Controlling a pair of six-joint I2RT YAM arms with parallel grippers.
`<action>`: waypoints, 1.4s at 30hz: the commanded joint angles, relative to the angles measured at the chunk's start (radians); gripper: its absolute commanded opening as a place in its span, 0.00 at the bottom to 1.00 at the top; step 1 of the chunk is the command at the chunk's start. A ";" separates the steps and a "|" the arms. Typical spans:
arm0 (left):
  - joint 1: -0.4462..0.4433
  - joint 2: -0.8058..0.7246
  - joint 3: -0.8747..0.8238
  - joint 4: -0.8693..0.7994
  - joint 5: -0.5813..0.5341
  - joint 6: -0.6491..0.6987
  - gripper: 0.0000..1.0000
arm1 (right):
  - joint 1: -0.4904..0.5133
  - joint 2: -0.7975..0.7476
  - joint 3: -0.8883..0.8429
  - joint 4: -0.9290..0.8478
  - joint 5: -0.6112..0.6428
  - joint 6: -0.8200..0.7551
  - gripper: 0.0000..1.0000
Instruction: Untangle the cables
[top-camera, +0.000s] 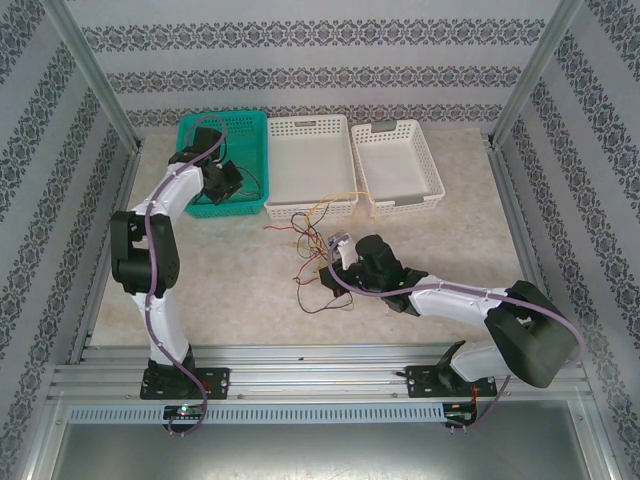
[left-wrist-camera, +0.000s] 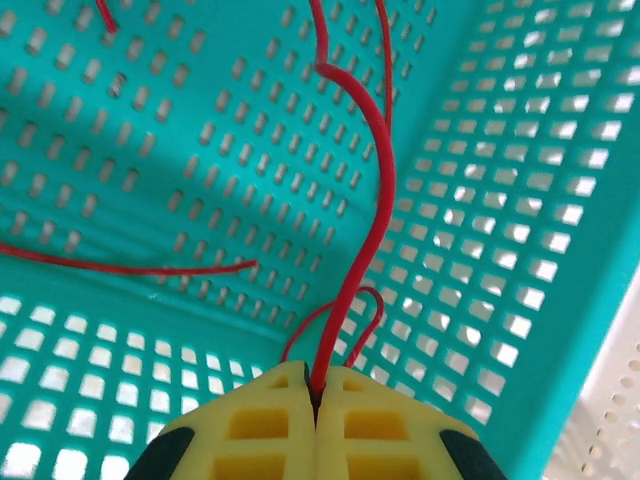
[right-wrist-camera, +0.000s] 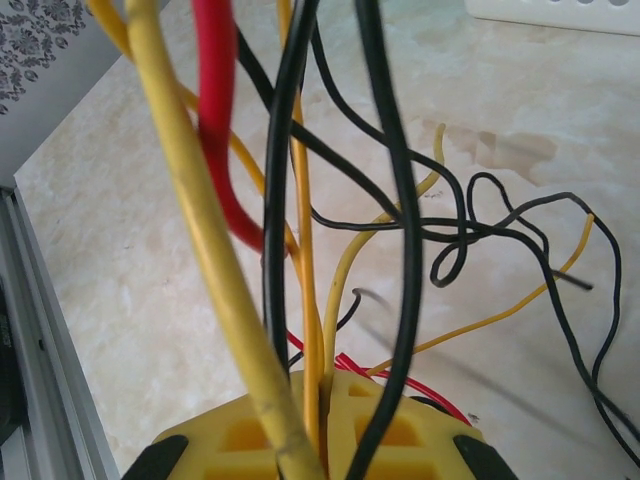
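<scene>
Untangling partly done.
Left tool (left-wrist-camera: 316, 392) pinches one red cable (left-wrist-camera: 388, 190) inside teal basket (left-wrist-camera: 480, 200); right tool (right-wrist-camera: 325, 388) grips remaining tangle (right-wrist-camera: 190, 200) on worktop (right-wrist-camera: 130, 260).

The surface (top-camera: 230, 290) I work over is pale cream with a faint marbled mottle, evenly and softly lit, with only weak shadows. At twelve o'clock stands the back wall (top-camera: 320, 60), white with bands of grey damask pattern; the same paper covers the left wall (top-camera: 40, 200) at nine and the right wall (top-camera: 590, 200) at three. Two aluminium posts (top-camera: 95, 75) slant up at eleven and one. At six, grooved aluminium rails (top-camera: 320, 365) edge the surface, then a perforated strip (top-camera: 320, 412), then a dull grey metal sheet (top-camera: 320, 450). From my right wrist, a brownish stain (right-wrist-camera: 510, 150) marks the surface at one o'clock.
</scene>
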 joint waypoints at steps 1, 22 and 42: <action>0.021 0.034 -0.024 0.037 0.018 -0.005 0.00 | 0.010 0.006 0.032 0.007 -0.010 -0.022 0.00; 0.048 0.152 0.061 -0.040 -0.096 0.083 0.19 | 0.013 -0.001 0.027 0.006 0.003 -0.026 0.00; 0.048 0.107 0.357 -0.264 -0.129 0.147 0.64 | 0.012 -0.005 0.027 0.005 0.004 -0.027 0.00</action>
